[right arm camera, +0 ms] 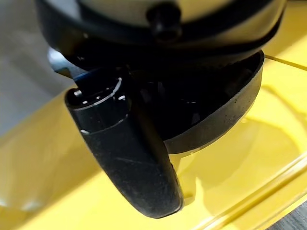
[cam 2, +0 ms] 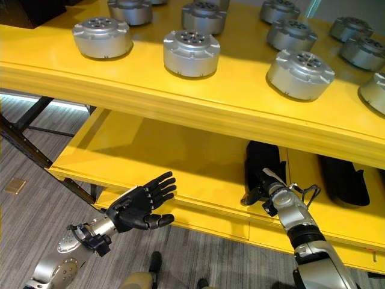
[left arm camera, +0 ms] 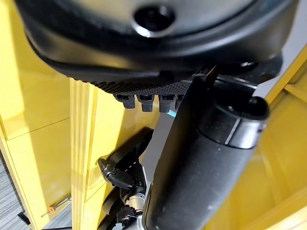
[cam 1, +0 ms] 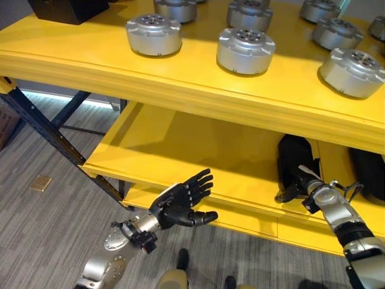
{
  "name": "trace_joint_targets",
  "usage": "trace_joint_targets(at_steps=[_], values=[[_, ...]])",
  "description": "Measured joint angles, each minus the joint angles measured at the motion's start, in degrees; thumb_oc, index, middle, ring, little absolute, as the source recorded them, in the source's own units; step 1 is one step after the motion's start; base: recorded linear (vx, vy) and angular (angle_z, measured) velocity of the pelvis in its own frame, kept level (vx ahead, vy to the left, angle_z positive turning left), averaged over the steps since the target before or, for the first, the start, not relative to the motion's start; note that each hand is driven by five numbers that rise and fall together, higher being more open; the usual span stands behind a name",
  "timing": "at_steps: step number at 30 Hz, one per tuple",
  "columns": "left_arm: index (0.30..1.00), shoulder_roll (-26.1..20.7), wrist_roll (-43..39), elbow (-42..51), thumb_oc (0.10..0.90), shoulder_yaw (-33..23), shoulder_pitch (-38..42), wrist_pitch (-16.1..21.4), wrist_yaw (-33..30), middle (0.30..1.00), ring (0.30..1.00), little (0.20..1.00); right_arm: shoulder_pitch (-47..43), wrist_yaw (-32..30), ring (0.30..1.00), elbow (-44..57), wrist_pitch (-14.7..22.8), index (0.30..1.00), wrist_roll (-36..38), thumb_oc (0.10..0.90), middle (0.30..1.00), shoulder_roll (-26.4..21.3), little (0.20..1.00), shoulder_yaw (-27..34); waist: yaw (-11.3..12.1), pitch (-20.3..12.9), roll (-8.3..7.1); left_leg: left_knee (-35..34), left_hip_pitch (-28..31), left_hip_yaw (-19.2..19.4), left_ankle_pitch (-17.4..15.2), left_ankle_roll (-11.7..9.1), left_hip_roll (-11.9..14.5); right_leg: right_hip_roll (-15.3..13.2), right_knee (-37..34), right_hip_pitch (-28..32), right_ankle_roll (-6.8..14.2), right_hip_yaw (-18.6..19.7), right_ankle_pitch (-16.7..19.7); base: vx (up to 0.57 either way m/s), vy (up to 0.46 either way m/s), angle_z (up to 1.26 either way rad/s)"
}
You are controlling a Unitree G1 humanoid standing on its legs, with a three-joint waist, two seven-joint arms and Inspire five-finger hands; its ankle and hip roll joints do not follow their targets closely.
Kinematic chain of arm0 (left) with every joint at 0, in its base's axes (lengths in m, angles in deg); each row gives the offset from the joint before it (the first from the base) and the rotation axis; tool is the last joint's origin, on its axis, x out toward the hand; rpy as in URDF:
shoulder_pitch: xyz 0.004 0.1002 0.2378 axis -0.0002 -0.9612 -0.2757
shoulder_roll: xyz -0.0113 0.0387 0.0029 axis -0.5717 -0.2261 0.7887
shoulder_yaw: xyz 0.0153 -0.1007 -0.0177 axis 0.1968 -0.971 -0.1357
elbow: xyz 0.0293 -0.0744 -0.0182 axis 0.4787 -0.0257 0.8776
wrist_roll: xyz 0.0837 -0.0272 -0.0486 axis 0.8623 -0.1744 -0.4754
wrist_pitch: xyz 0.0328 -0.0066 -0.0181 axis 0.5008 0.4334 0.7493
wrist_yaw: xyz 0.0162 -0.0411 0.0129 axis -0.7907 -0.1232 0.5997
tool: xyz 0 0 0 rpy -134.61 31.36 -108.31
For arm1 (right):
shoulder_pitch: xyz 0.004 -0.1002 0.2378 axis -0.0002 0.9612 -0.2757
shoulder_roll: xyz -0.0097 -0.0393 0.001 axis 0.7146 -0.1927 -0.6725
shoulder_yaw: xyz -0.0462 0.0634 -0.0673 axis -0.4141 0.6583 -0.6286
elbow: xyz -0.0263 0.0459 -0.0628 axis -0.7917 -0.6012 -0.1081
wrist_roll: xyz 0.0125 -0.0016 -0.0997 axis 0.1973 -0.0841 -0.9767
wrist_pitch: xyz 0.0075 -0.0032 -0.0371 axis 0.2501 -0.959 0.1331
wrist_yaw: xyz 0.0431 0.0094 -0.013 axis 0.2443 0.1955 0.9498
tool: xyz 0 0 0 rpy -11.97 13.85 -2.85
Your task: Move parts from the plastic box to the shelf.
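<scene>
Round silver-grey metal parts sit on the yellow shelf's top board; below it, the left hand hovers empty, fingers spread; the right hand reaches the lower board, its fingers' state unclear.

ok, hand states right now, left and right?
Left robot hand: open, fingers spread, holding nothing, in front of the lower shelf.
Right robot hand: reaching onto the lower shelf; cannot tell.

- We are seeing a bright yellow shelf.
- We are looking at silver-grey metal parts on it.
- We are noting a grey floor with a fine striped pattern.
- We are seeing a black left hand and a black right hand.
- We are spotting a black box.
</scene>
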Motion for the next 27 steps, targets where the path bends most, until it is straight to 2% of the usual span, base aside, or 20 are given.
trace_joint_targets(at_steps=[6,10,15,23,27], values=[[1.0,0.01,0.0,0.0,0.9,0.01,0.0,0.0,0.02,1.0,1.0,1.0,0.23,-1.59,1.0,0.0,0.12,1.0,1.23,0.9,1.0,0.01,1.0,0.42,-0.01,-0.11,0.72,0.0,0.03,0.01,0.01,-0.01,0.02,0.01,0.01,0.02,-0.01,0.01,0.01,0.0,0.008,0.0],[1.0,0.02,-0.01,0.0,0.9,0.11,0.04,0.01,-0.01,1.0,1.0,1.0,0.32,-4.96,1.0,0.15,-0.02,1.0,2.14,0.9,1.0,0.92,1.0,1.64,-0.22,-0.04,1.42,0.0,0.03,0.23,-0.01,0.04,-0.02,-0.05,0.06,-0.07,-0.02,0.24,0.05,0.0,0.04,-0.02],[1.0,0.04,-0.05,0.0,0.9,0.21,0.04,0.11,-0.06,1.0,1.0,1.0,0.47,-7.69,1.0,1.73,0.05,1.0,2.08,0.9,1.0,1.32,1.0,1.65,-1.5,-0.07,2.72,0.0,0.03,0.37,0.02,0.07,0.0,-0.07,0.1,-0.17,0.0,0.37,0.06,0.0,0.011,-0.01],[1.0,0.11,-0.26,0.0,0.9,0.49,-0.05,1.08,-0.26,1.0,1.0,1.0,1.04,-12.35,1.0,4.22,2.02,1.0,-0.26,0.9,1.0,1.63,1.0,1.55,-2.73,0.34,4.4,0.0,-0.12,0.92,-0.13,-0.09,0.09,-0.07,0.14,-0.47,0.01,1.03,0.07,0.0,0.017,-0.03],[1.0,0.13,-0.32,0.01,0.9,0.72,-0.04,1.77,-0.37,1.0,1.0,1.0,1.69,-14.7,1.0,4.64,3.65,1.0,-1.97,0.9,1.0,1.7,1.0,1.5,-2.78,0.33,4.58,0.0,-0.18,1.02,-0.16,0.02,0.09,-0.07,0.08,-0.55,0.01,1.18,0.08,-0.01,0.022,-0.03]])
